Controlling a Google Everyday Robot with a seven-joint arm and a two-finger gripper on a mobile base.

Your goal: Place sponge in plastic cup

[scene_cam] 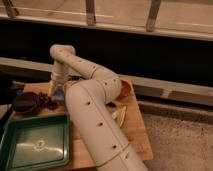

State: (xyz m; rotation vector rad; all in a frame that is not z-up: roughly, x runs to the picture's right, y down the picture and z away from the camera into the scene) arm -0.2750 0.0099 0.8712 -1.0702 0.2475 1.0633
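Currently the gripper [55, 91] hangs low over the wooden surface [134, 131] at nine o'clock, beside a dark round bowl [26, 102], presumably reaching downward; a blue object, likely the sponge or plastic cup, is discernible just below it.

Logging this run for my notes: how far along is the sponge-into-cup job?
Nothing looks finished; no sponge is visible inside a cup. In hand: the arm reaches over the wooden table, with the gripper low at the far left beside a dark bowl. It holds nothing. The placing itself is apparently left. The green tray sits unused.
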